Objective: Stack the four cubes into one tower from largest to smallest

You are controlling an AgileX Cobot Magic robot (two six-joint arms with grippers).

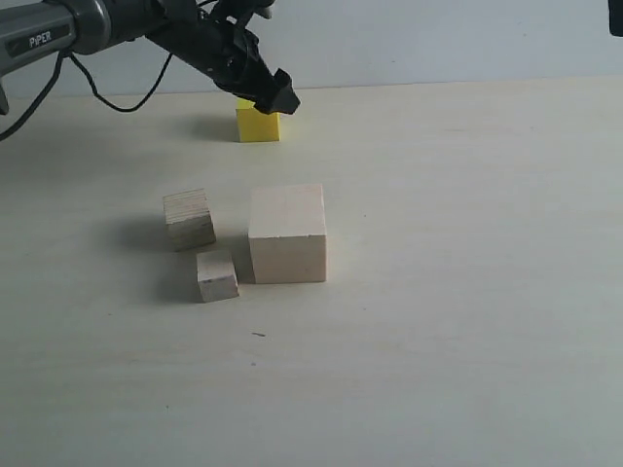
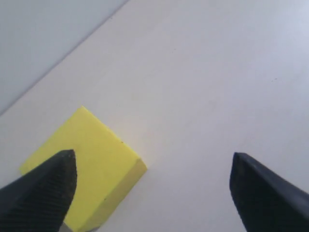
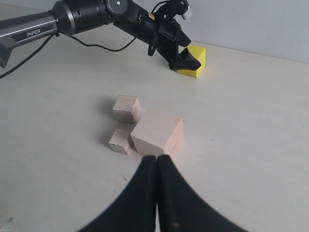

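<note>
The bright yellow cube [image 1: 258, 125] [image 2: 89, 164] [image 3: 194, 60] sits alone at the back of the table. My left gripper [image 1: 277, 97] [image 2: 153, 166] hovers over it, open, with one finger above the cube's top and the other out over bare table. Nearer the front, the large pale wood cube [image 1: 287, 233] [image 3: 158, 132] rests on the table. The layered plywood cube [image 1: 189, 218] [image 3: 127, 108] and the smallest pale cube [image 1: 217, 275] [image 3: 120, 141] lie just left of it. My right gripper [image 3: 157, 158] is shut and empty, held well back from the cubes.
The pale table [image 1: 467, 292] stretches wide to the right and front of the cubes. A black cable [image 1: 107, 92] trails from the left arm near the back wall.
</note>
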